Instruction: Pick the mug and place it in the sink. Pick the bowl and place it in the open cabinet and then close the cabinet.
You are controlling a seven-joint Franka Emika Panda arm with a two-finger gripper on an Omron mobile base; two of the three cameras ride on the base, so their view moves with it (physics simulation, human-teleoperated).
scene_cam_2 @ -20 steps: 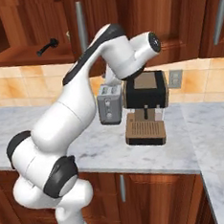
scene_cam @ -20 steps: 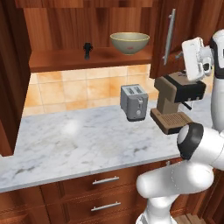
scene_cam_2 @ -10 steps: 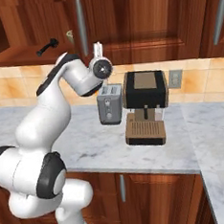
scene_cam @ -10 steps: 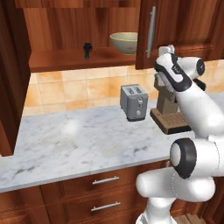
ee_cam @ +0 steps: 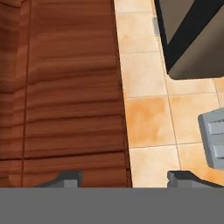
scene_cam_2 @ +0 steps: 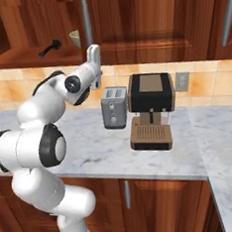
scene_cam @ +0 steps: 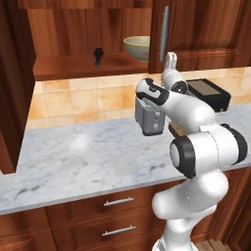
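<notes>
Your gripper (scene_cam: 170, 59) stands just below the lower edge of the cabinet (scene_cam: 196, 29), pointing forward, with its fingers (ee_cam: 65, 178) spread apart and nothing between them. In the hand view those two tips frame the cabinet's wooden door on one side and the tan backsplash tiles (ee_cam: 148, 122) on the other.

Compared with a second ago, you have swung the arm well to the left: it was out by the right-hand door at the far right of the left base view, and now the hand sits above the toaster (scene_cam: 148, 116) and beside the coffee machine (scene_cam_2: 151, 110). The right door has also come round; its silver bar handle (scene_cam: 163, 33) now hangs just right of the bowl (scene_cam: 137, 47) and hides part of it, where before the bowl stood fully in view. The left door (scene_cam: 12, 83) stands swung out at the left edge.

The bowl sits on the cabinet shelf (scene_cam: 73, 66), at its right end, well apart from a small black object (scene_cam: 98, 55) standing near the middle. The table (scene_cam: 73, 157) of grey marble carries the toaster and coffee machine.
</notes>
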